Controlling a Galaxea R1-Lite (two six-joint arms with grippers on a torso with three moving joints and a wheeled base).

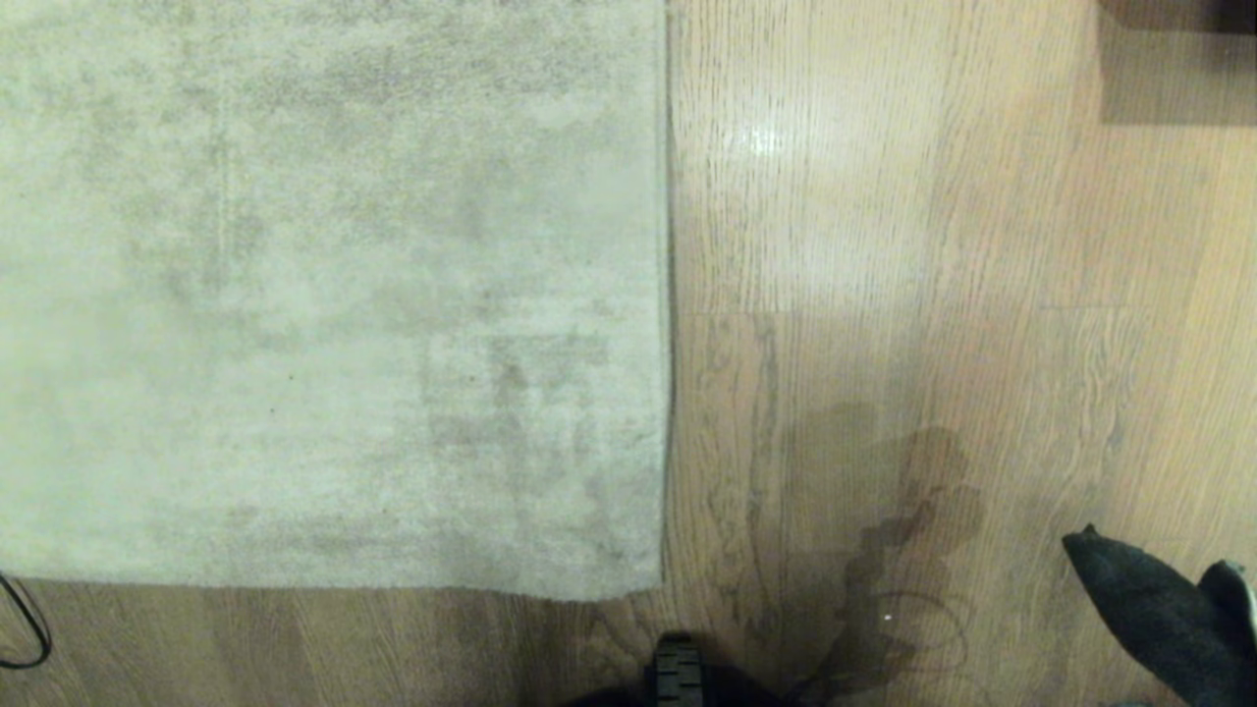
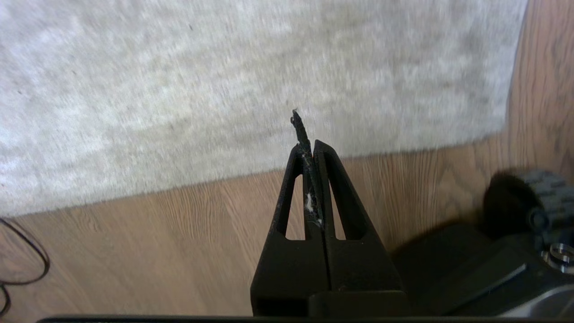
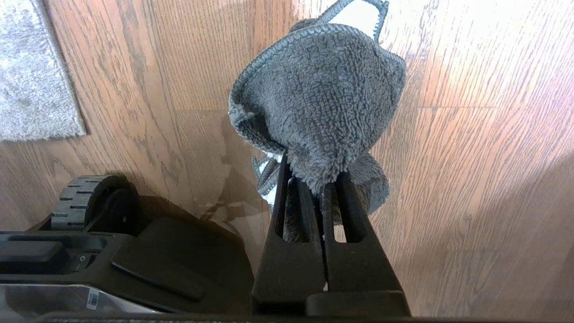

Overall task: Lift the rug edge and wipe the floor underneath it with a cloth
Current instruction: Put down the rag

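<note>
The right gripper (image 3: 320,188) is clamped on the cloth (image 3: 318,98) for wiping, while the closed, empty left gripper (image 2: 311,148) hangs near the flat rug edge (image 1: 666,295).

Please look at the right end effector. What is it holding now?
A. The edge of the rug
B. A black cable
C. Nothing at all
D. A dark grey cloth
D: in the right wrist view the right end effector is shut on the dark grey cloth, which hangs above the floor, apart from the rug.
</note>
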